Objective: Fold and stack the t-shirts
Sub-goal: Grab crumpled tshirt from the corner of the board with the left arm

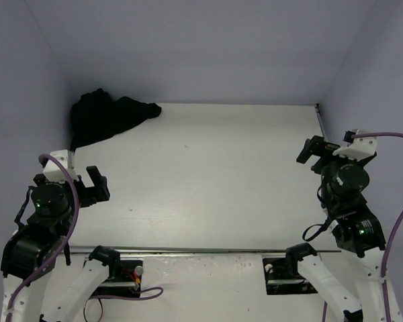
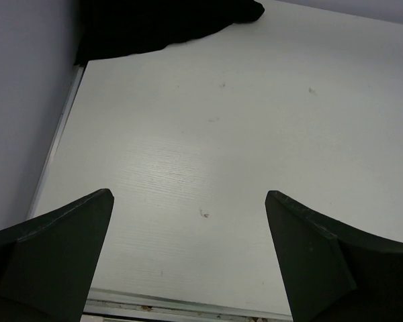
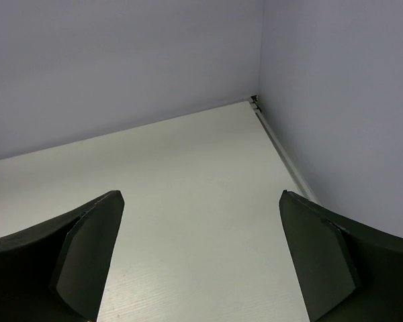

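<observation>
One black t-shirt (image 1: 107, 117) lies crumpled in the far left corner of the white table (image 1: 215, 174), against the walls. The left wrist view shows its edge (image 2: 161, 23) along the top. My left gripper (image 1: 94, 186) hovers near the table's left side, well short of the shirt, and it stands open (image 2: 188, 201) with only bare table between its fingers. My right gripper (image 1: 314, 151) is at the right side, far from the shirt, also open (image 3: 201, 201) and holding nothing. No shirt shows in the right wrist view.
Pale walls (image 1: 208, 47) close the table at the back and both sides. A metal rail (image 1: 201, 251) runs along the near edge in front of the arm bases. The far right corner (image 3: 255, 99) has a thin edge strip.
</observation>
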